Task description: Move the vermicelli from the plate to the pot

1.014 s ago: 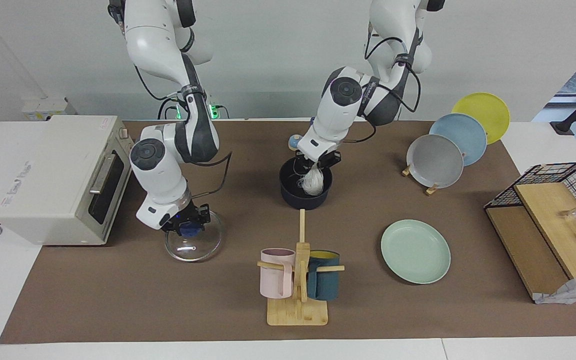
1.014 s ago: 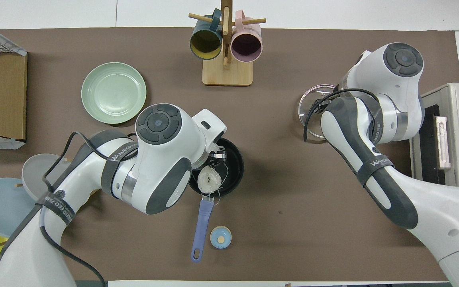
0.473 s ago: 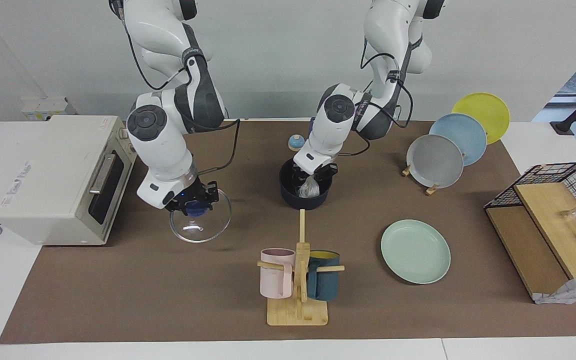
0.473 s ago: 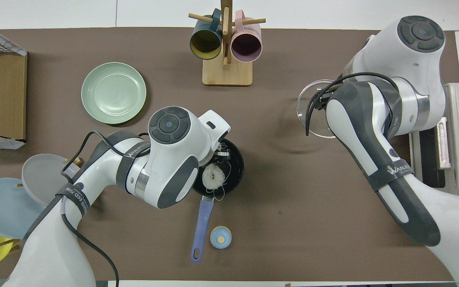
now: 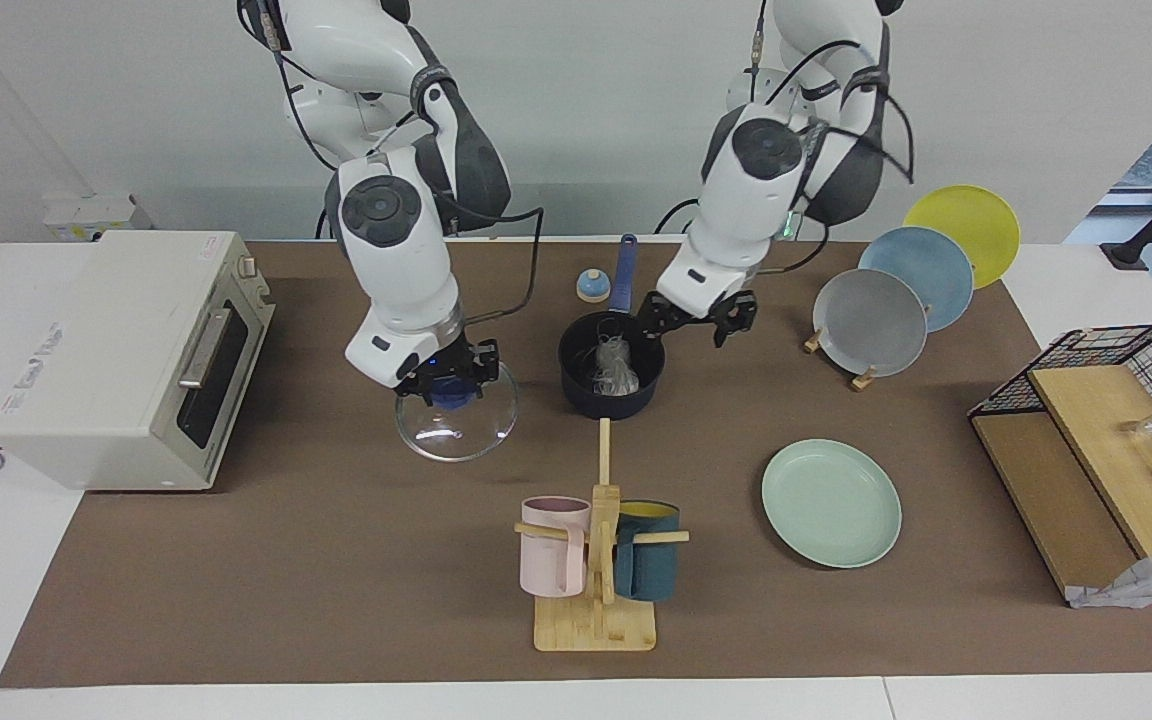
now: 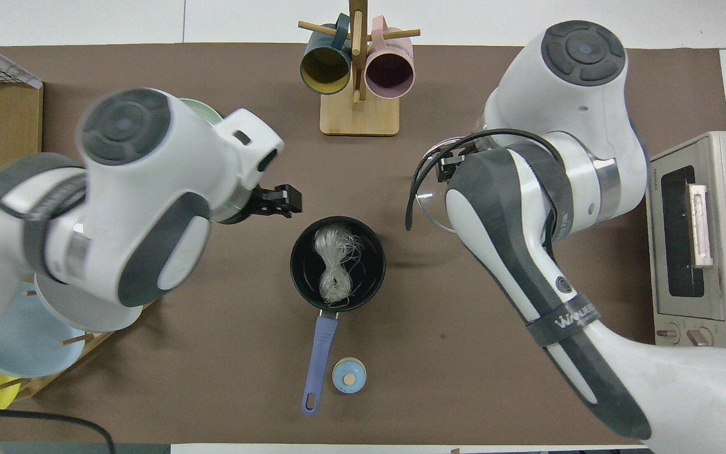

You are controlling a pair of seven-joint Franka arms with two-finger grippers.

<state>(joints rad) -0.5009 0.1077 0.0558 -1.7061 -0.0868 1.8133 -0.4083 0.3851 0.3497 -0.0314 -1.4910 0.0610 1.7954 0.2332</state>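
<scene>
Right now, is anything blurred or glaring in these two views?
Overhead view: the left arm is smeared with motion blur, while the pot and vermicelli are sharp. Facing view: bright glints on the glass lid under the right gripper; the rest is sharp.

One camera sits high up across the worktop (image 5: 236,600) and looks back at the two robots, so they stand at the top of its picture. The other camera hangs high over the robots' end and looks steeply down and forward, so the arms come in from the bottom. It is closer in. Both see the pot (image 5: 610,378) (image 6: 338,263), the mug rack (image 5: 596,590) (image 6: 358,113) and the toaster oven (image 5: 106,355) (image 6: 703,239), turned half round.
</scene>
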